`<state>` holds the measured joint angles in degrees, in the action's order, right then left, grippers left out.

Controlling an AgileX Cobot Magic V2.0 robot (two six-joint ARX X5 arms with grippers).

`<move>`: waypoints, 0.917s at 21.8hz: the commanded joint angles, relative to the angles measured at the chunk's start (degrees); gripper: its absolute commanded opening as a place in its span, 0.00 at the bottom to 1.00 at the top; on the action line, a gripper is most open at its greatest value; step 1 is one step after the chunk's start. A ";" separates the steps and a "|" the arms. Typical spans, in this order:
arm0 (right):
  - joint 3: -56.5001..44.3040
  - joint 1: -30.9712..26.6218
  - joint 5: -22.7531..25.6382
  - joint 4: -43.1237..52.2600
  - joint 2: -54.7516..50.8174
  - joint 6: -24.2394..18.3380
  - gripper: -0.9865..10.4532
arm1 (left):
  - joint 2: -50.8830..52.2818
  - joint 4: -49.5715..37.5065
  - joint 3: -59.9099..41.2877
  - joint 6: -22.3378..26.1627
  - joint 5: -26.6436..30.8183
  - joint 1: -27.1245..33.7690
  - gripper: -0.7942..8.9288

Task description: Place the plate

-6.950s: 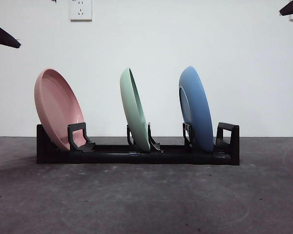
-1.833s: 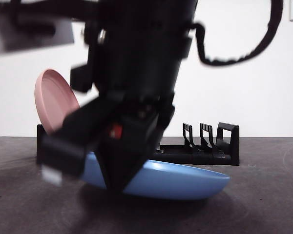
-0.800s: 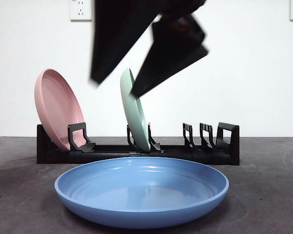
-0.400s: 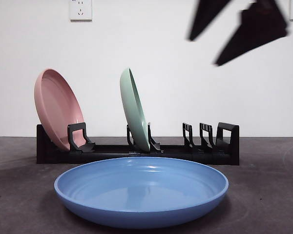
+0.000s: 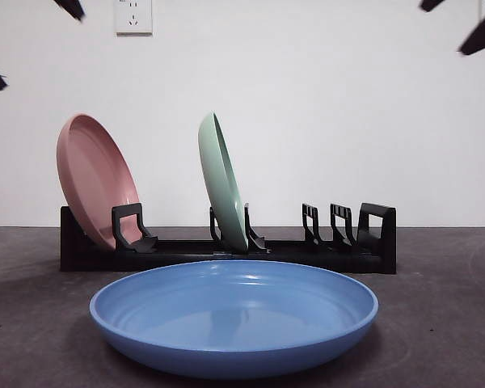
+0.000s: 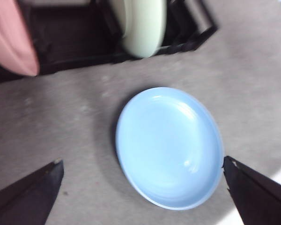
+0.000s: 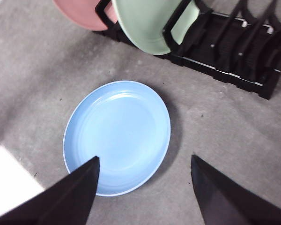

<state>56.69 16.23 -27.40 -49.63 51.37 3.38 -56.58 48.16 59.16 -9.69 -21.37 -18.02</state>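
Observation:
The blue plate (image 5: 234, 315) lies flat on the dark table in front of the black rack (image 5: 226, 257), with nothing touching it. It also shows as the blue plate (image 6: 169, 146) in the left wrist view and the blue plate (image 7: 117, 137) in the right wrist view. My left gripper (image 6: 141, 161) hangs high above it, open and holding nothing. My right gripper (image 7: 145, 159) is also high above it, open and holding nothing. In the front view only black tips (image 5: 481, 34) show at the top corners.
A pink plate (image 5: 93, 182) leans in the rack's left end. A green plate (image 5: 222, 182) stands on edge in the rack's middle. The rack's right slots (image 5: 339, 230) hold nothing. A wall socket (image 5: 133, 16) sits on the white wall behind.
The blue plate went from the rack's right slot to lying flat on the table and was let go. Over the last second the arm rose away to the upper right.

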 commanded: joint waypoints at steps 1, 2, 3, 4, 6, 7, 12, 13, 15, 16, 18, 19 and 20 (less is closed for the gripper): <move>-2.27 -2.29 -1.88 0.00 -2.38 -0.83 0.36 | -4.42 0.94 4.55 -0.20 2.56 -1.09 0.66; -3.91 -3.89 -3.61 0.35 -4.39 -0.83 0.36 | -6.93 2.21 6.88 -0.09 4.66 -1.60 0.66; -5.35 -5.27 -5.62 0.72 -6.60 -0.83 0.36 | -9.25 3.58 9.18 0.26 6.82 -2.05 0.66; -6.47 -6.34 -6.78 0.76 -8.79 -0.79 0.36 | -11.65 4.83 11.63 0.48 9.16 -2.60 0.66; -7.91 -7.54 -7.17 0.68 -13.09 0.37 0.36 | -16.37 7.39 16.61 1.31 14.75 -3.65 0.66; -8.11 -7.76 -7.17 0.17 -15.04 1.20 0.36 | -18.58 8.55 18.97 1.73 17.70 -4.09 0.66; -8.11 -7.78 -7.43 -2.38 -21.03 3.80 0.36 | -30.08 10.86 29.99 3.28 33.24 -6.08 0.66; -8.11 -7.78 -7.52 -2.82 -21.62 3.78 0.36 | -32.09 10.49 31.47 3.39 37.59 -6.36 0.66; -8.11 -7.78 -7.61 -3.56 -21.99 3.78 0.36 | -35.65 9.42 33.73 4.26 44.76 -6.45 0.66; -8.11 -7.74 -7.76 -3.63 -21.99 3.78 0.36 | -36.92 8.46 34.12 4.55 47.21 -6.43 0.66; -8.11 -7.74 -7.80 -3.61 -21.97 3.78 0.36 | -39.17 5.68 34.14 4.83 49.05 -6.36 0.66; -8.11 -7.74 -7.80 -3.58 -21.97 3.76 0.36 | -40.35 4.07 34.14 4.96 49.62 -6.32 0.66; -8.11 -7.74 -7.80 -3.61 -21.97 3.76 0.36 | -41.31 2.93 34.14 5.25 50.58 -6.32 0.66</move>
<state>48.27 8.47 -34.94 -53.52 29.28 6.48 -96.92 51.40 91.83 -5.17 28.84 -24.14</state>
